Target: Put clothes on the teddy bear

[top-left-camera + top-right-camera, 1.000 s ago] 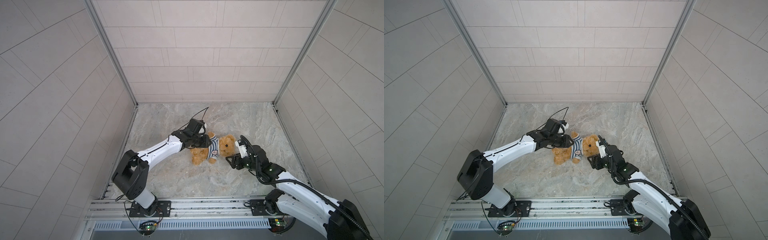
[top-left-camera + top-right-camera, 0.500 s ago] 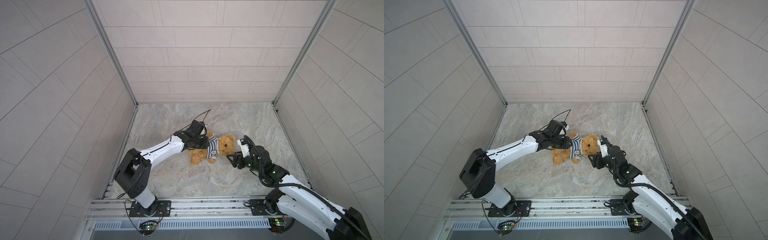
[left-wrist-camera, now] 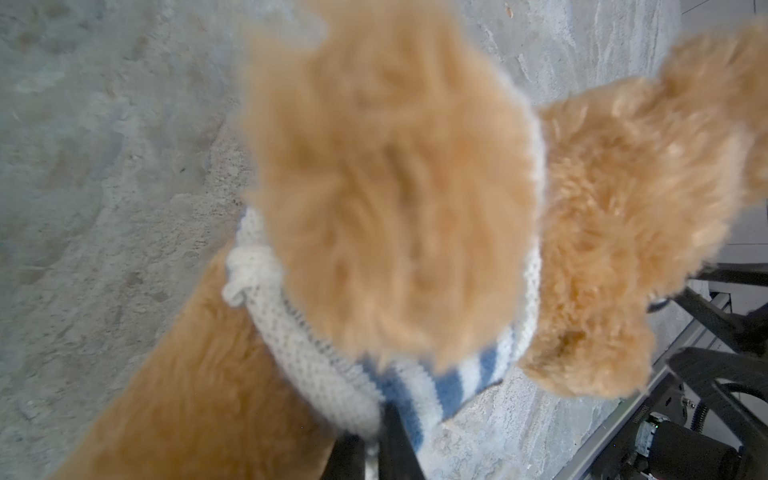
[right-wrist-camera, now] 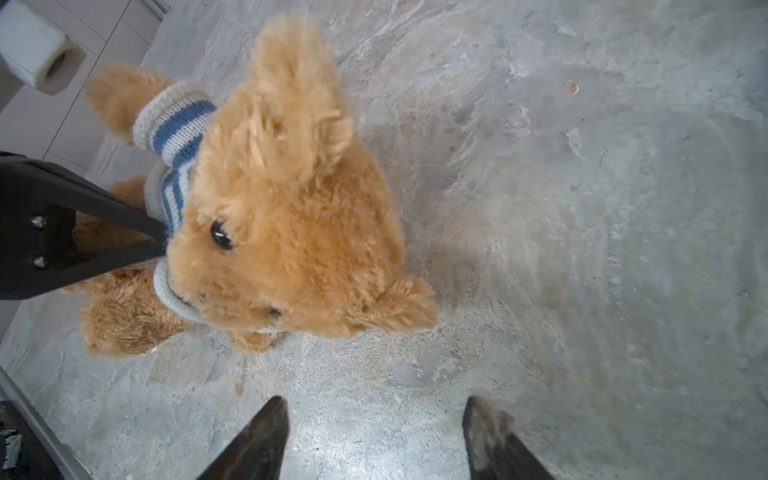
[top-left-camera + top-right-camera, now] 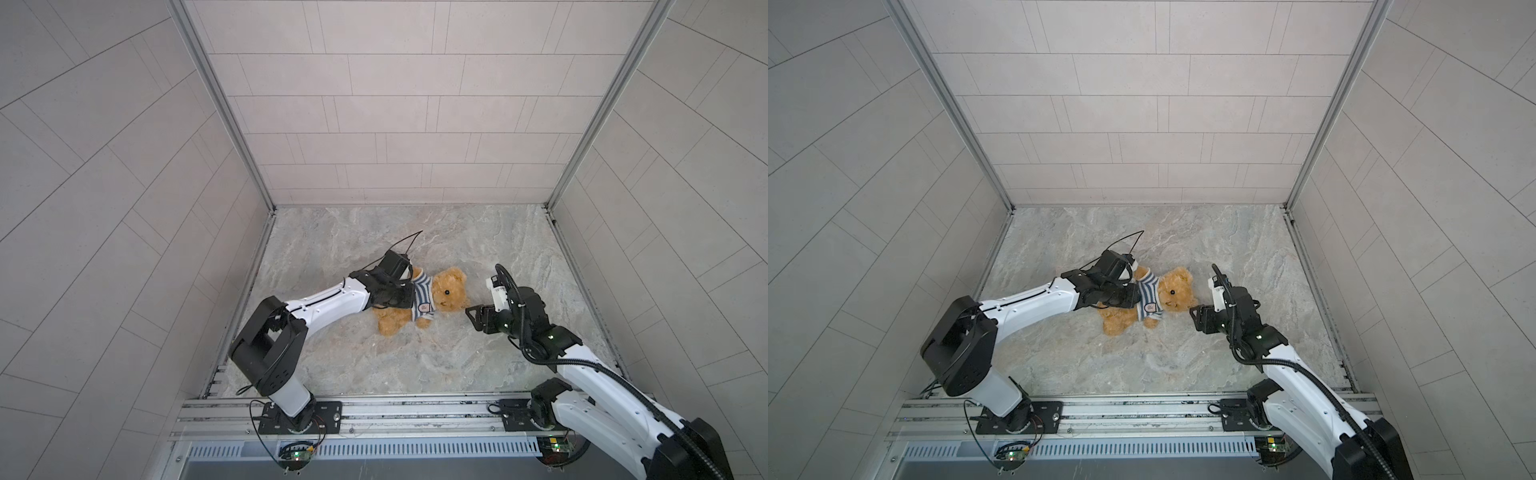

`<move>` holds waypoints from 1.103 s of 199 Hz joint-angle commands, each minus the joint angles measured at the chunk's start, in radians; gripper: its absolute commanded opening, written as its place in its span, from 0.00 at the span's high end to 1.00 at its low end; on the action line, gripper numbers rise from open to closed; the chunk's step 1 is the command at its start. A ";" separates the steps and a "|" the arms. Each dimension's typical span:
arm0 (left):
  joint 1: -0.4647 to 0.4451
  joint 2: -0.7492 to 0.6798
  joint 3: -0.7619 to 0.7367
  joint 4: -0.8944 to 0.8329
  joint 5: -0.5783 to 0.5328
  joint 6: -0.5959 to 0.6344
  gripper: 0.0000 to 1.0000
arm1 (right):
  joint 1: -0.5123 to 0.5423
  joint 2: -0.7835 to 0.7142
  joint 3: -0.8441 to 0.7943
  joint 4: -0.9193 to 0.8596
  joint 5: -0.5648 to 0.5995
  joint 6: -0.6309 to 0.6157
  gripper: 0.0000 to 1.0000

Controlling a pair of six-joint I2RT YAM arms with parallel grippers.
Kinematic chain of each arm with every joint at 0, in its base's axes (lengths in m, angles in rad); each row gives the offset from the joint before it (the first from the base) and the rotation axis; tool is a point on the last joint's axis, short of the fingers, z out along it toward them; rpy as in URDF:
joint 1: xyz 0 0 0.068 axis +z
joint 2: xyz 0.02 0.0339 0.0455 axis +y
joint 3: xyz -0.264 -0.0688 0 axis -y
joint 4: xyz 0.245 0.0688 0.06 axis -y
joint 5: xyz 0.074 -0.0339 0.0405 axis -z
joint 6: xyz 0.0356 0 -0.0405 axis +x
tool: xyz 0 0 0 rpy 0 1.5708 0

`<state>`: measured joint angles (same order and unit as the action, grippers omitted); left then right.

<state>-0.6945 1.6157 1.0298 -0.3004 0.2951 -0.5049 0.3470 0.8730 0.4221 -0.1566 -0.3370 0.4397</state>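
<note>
The left gripper pinches the shirt on the bear, lying mid-table with its head near the spread, empty right gripper, so a tug could drag the unpinned bear or slip off the knit.

The left gripper now pinches the striped shirt, jaws drawn in from half-spread; the right gripper sits slightly farther from the teddy bear.
</note>
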 commanded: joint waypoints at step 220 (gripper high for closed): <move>0.055 -0.095 -0.192 0.089 -0.014 0.014 0.98 | -0.015 0.283 0.130 0.168 -0.230 -0.146 1.00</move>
<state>-0.6670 1.5459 0.8875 -0.1848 0.2939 -0.5022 0.3309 1.2293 0.5797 0.0078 -0.5922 0.2836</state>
